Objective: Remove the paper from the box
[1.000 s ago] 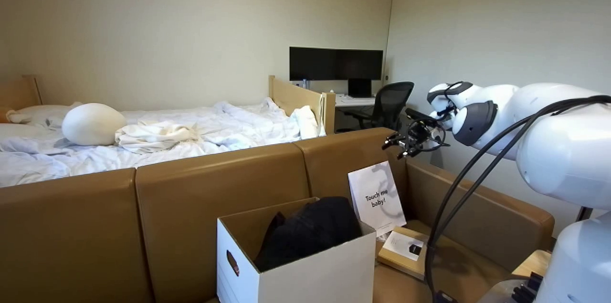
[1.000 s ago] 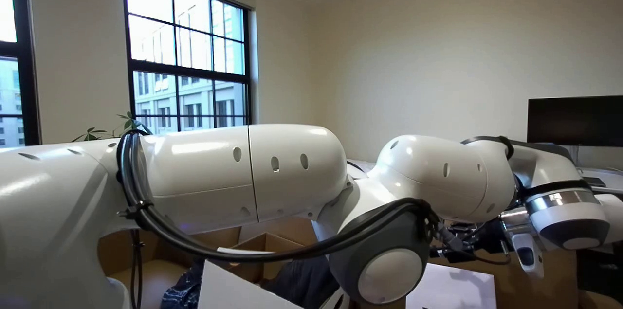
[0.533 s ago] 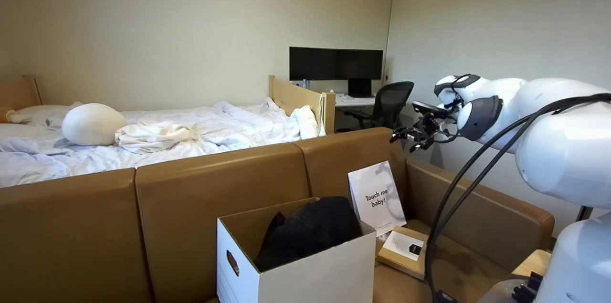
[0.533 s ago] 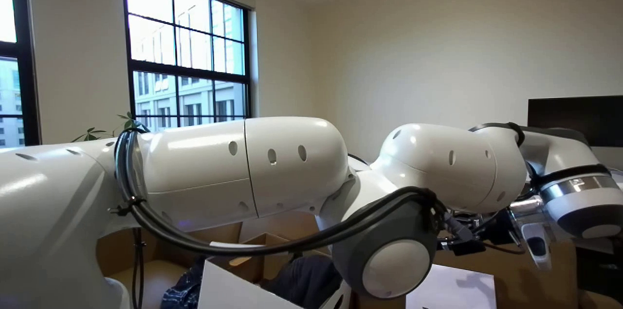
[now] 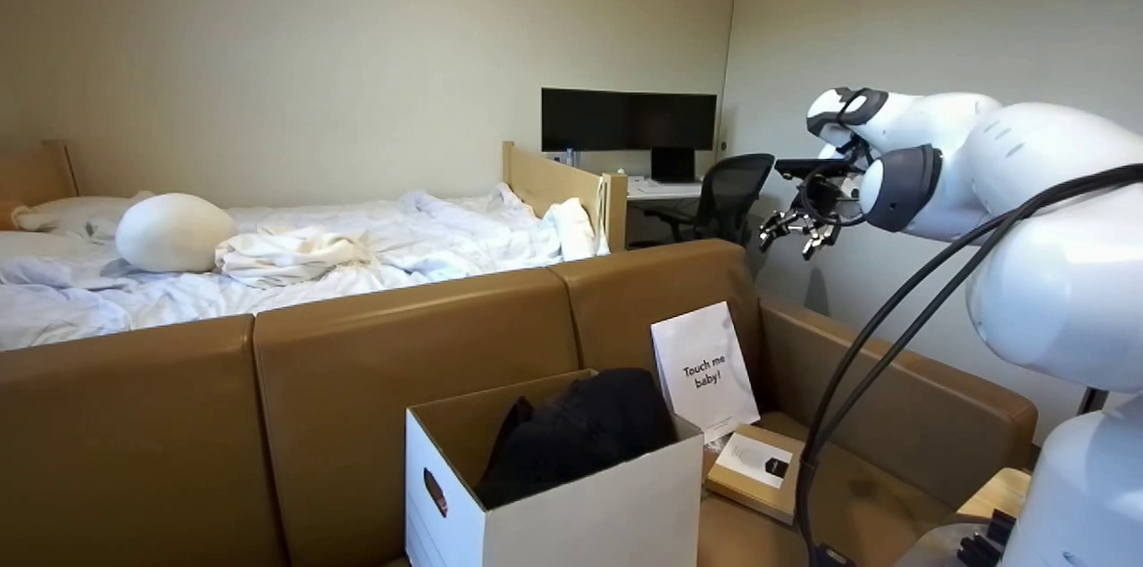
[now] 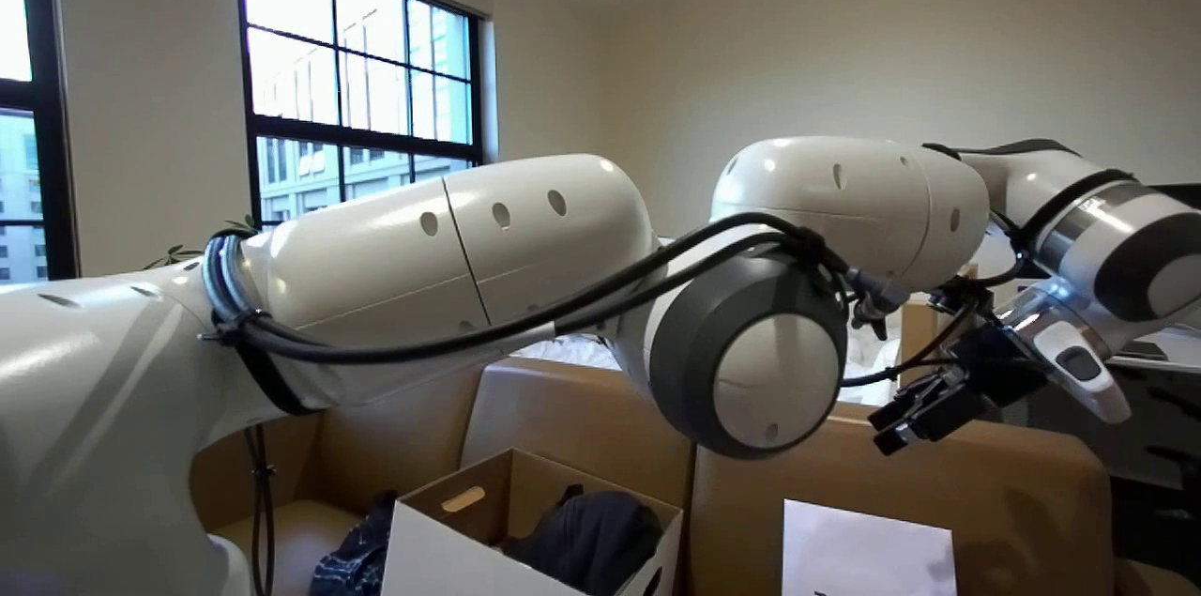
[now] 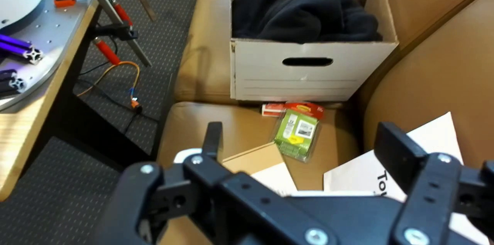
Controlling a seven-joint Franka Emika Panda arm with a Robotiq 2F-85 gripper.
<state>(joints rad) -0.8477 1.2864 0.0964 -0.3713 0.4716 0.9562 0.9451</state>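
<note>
**White sheet (image 5: 708,371) outside the carton (image 5: 594,504), claw (image 7: 305,142) spread**

Landmark: white cardboard carton, open side up on the brown sofa (image 5: 384,362). Dark cloth (image 7: 308,9) heaped inside, to about the rim.

Sheet: out of the carton, past one slotted end and apart from it. Stands tilted against the sofa back; print reads "Touch me baby!" Partly hidden behind the claw in the wrist view.

Claw: fingers wide apart, raised higher than the carton and well away from it, out past the same end as the sheet.

Same end: green packet (image 7: 295,137) with red header just beside the carton, small red-and-white packet (image 7: 272,110) next to it. Flat tan box (image 5: 750,471) farther from the carton, white label on top.

Opposite end of carton: patterned dark fabric (image 6: 352,558), partly hidden.

Off the carton's side, away from the sofa back: wooden tabletop (image 7: 15,131), red-handled clamps (image 7: 107,52) at its edge.
</note>
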